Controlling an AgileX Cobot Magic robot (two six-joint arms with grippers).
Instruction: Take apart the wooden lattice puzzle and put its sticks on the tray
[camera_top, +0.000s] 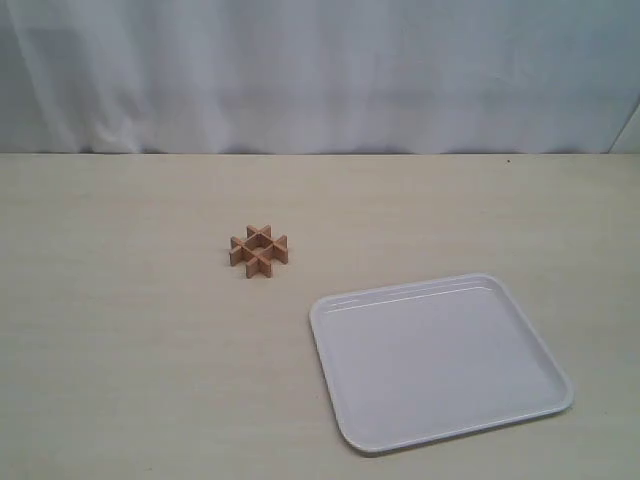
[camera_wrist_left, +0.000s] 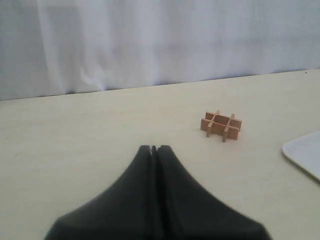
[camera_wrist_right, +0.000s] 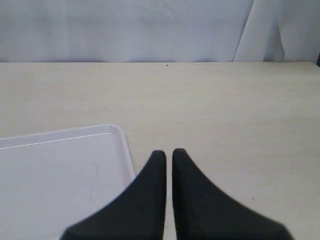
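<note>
Logged pale beige wood-grain worktop (camera_top: 120, 380), backed by white pleated curtain (camera_top: 320, 70). Spotted large shallow white rectangular plastic tray (camera_top: 440, 283) toward right front of worktop in exterior view, with rounded corners and raised rim, nothing in it.

Checked left black end effector (camera_wrist_left: 154, 148): pressed fully together, holding nothing, well short of the puzzle. Checked right black end effector (camera_wrist_right: 169, 152): closed down to a thin slit, also empty, near the tray's corner. Saw neither in exterior view.

Located small light-brown wooden lattice puzzle (camera_top: 259, 250) flat on the worktop, up and left of the tray, near but not touching it, fully assembled. Counted four short flat notched sticks (camera_wrist_left: 209, 128) interlocked in a hash, with ends poking out all round. Found none separated, so judged task not started.

Judged puzzle light, rigid, dry wood with decent friction. Expected it to skate across the worktop if tugged one-handed. Would have pinned one protruding stick end with one end effector, pinched a crossing stick's end with the other, then lifted straight out of the notches. Expected jamming under any tilt. Needed both end effectors opened first.
</note>
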